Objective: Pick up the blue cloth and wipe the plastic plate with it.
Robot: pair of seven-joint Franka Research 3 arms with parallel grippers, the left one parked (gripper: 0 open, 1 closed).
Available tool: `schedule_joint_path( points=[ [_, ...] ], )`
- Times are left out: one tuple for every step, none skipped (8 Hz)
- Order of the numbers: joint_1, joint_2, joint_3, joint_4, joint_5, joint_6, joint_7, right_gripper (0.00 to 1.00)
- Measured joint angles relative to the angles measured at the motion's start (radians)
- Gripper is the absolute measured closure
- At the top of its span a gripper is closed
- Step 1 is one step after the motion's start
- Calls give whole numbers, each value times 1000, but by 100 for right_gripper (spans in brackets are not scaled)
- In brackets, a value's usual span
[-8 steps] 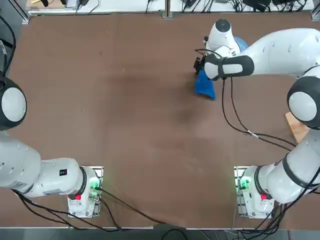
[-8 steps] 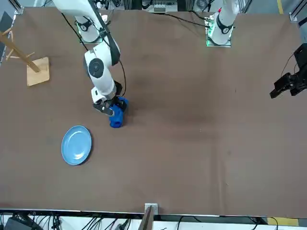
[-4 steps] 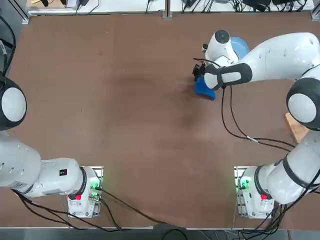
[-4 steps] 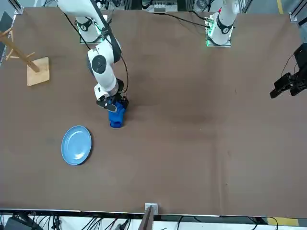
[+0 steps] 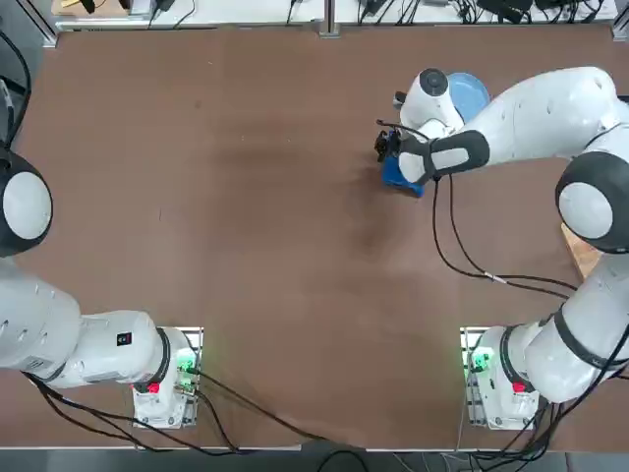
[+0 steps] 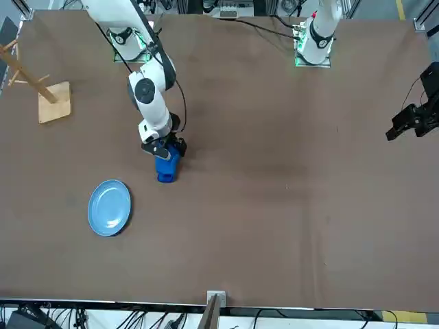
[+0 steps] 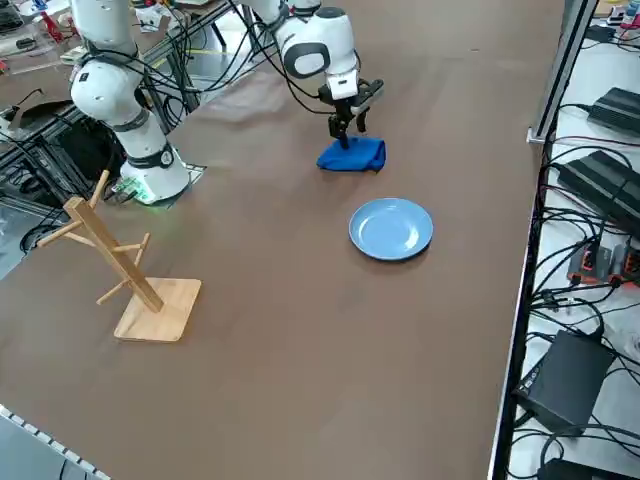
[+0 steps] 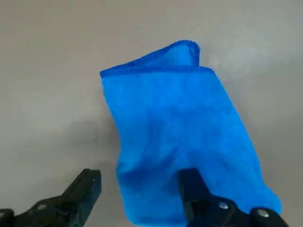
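The blue cloth lies crumpled on the brown table, also seen in the top view, front view and right side view. My right gripper hangs open just over the cloth's near edge, one finger above the fabric and the other above bare table. It shows too in the top view, front view and side view. The plastic plate, round and pale blue, rests a short way from the cloth; the arm hides part of the plate in the top view.
A wooden rack with pegs on a square base stands near the table's right edge. Cables trail from the arm across the table.
The right wrist has drawn back toward the robot and settled over the cloth's near edge, uncovering more of the plate from above. The fingers stay open; cloth and plate have not moved.
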Motion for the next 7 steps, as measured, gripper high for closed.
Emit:
schedule_joint_path(
  points=[
    [0, 12, -9, 0, -2, 8, 0, 0],
    [-1, 19, -17, 0, -3, 13, 0, 0],
    [-1, 22, -23, 0, -4, 14, 0, 0],
    [-1, 28, -29, 0, -4, 16, 0, 0],
    [-1, 39, -34, 0, -13, 28, 0, 0],
    [-1, 53, -38, 1, -31, 42, 0, 0],
    [-1, 65, -41, 1, -48, 47, 0, 1]
  ],
)
